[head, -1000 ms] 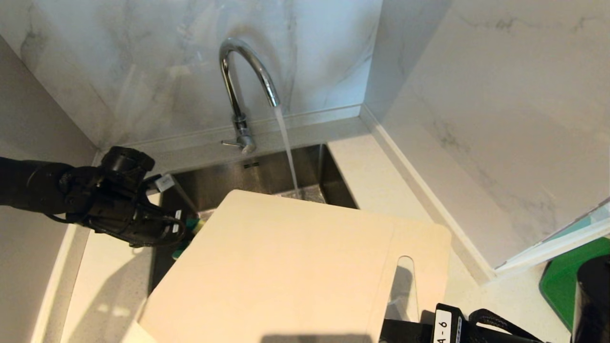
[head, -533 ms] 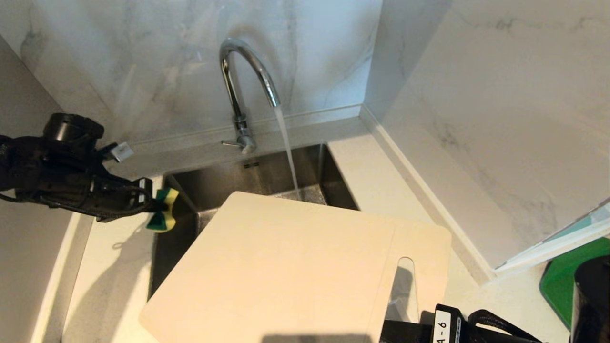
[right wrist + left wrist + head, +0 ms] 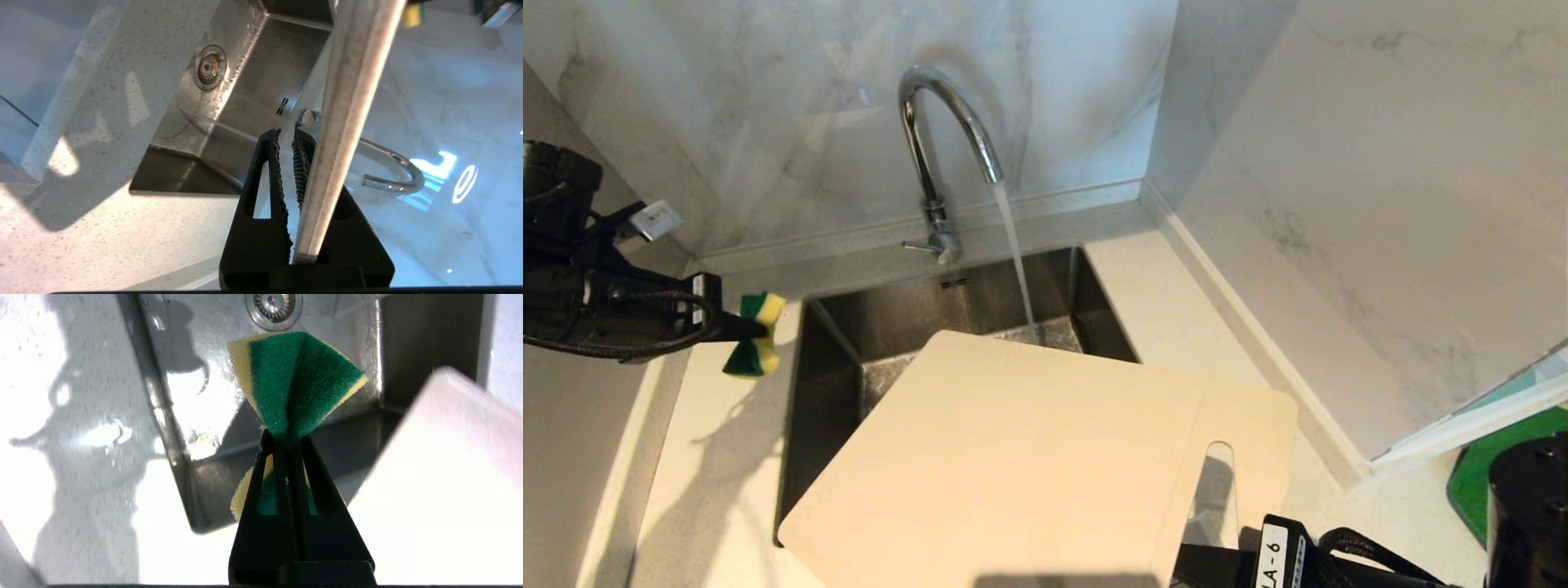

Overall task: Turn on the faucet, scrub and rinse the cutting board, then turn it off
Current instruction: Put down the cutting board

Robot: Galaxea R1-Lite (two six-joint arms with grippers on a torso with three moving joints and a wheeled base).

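The chrome faucet [image 3: 941, 139] runs, and its stream [image 3: 1015, 253] falls into the sink just past the far edge of the cutting board. The off-white cutting board [image 3: 1029, 457] hangs tilted over the sink, its handle slot to the right. Edge-on in the right wrist view, the cutting board [image 3: 347, 102] sits deep in my right gripper [image 3: 286, 139], which is shut on it. My left gripper [image 3: 742, 329] is over the counter left of the sink, shut on a folded green-and-yellow sponge [image 3: 752, 347]. In the left wrist view the sponge [image 3: 294, 375] fans out past the left gripper [image 3: 286, 437].
The steel sink [image 3: 829, 359] has a drain [image 3: 275, 304] in its floor. Marble walls stand behind and to the right. A dark green flat thing [image 3: 1494, 474] lies at the far right of the counter [image 3: 711, 457]. My right arm [image 3: 1307, 559] shows at the bottom edge.
My left gripper has drawn back to the left and upward with the sponge, from beside the board's left corner to over the counter. The board and right arm have hardly moved.
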